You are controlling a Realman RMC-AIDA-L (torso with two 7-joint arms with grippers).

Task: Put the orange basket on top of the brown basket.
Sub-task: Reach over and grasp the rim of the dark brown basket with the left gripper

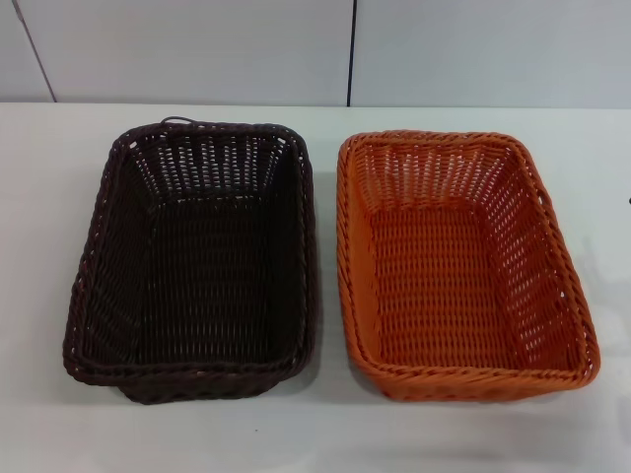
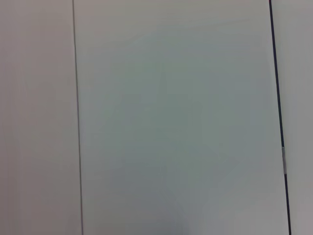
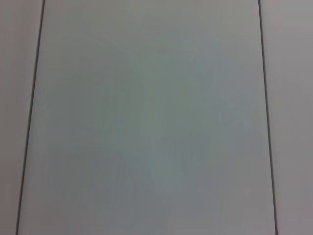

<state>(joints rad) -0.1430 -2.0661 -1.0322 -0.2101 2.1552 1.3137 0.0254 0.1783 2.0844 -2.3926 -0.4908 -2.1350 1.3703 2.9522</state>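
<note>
The orange basket (image 1: pixel 458 261) sits upright on the white table at the right of the head view, empty. The brown basket (image 1: pixel 195 258) sits upright beside it at the left, empty, a narrow gap between them. Neither gripper shows in the head view. Both wrist views show only pale wall panels with thin dark seams and no fingers.
The white table (image 1: pixel 325 434) reaches the front edge of the head view. A pale panelled wall (image 1: pixel 197 49) with a dark vertical seam stands behind the table. A tiny dark speck shows at the right edge (image 1: pixel 628 200).
</note>
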